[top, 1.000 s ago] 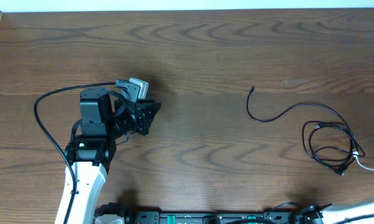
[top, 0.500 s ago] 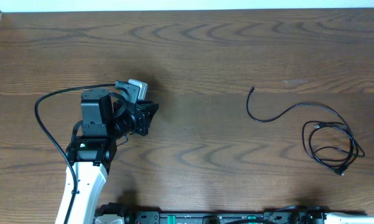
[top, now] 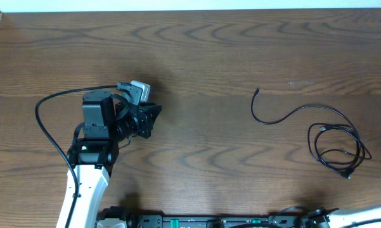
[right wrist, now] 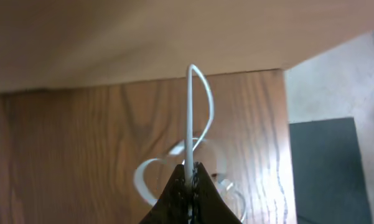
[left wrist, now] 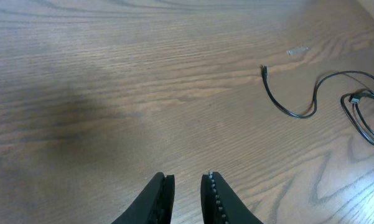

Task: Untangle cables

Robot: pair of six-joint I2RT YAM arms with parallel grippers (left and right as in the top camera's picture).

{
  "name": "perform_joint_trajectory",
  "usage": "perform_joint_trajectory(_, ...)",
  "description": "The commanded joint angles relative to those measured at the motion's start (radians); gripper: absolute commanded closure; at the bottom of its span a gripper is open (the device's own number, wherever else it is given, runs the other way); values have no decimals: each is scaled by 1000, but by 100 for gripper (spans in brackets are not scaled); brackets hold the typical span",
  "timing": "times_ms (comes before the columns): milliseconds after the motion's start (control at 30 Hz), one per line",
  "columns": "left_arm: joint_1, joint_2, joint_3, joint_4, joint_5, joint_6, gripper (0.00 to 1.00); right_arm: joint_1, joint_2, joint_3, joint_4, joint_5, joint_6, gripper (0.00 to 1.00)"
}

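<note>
Overhead, the black cable [top: 333, 142] lies alone on the right of the counter [top: 209, 57], its tail stretched out but a loose coil left; the separating looks largely done.

The left wrist view shows the left hand [left wrist: 187, 193] nearly closed on nothing, well apart from that cable.

In the right wrist view, the right hand [right wrist: 188, 183] is clamped on a white cable [right wrist: 191, 118] looping upward.

I can read no text, label, brand, number or sign anywhere on my desk [top: 241, 38], on the cables [top: 333, 142], or on my own arms.
</note>
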Motion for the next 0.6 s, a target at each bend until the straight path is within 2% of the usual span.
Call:
perform_joint_trajectory(0, -2, 5, -5, 1, -5, 5, 80, 31, 75, 7, -14, 57, -25, 99)
perform_joint_trajectory(200, -2, 5, -5, 3, -5, 5, 80, 67, 150, 6, -30, -38, -66, 99)
perform_joint_trajectory(567, -2, 5, -5, 8, -5, 2, 80, 143, 191, -135, -25, 2, -69, 99)
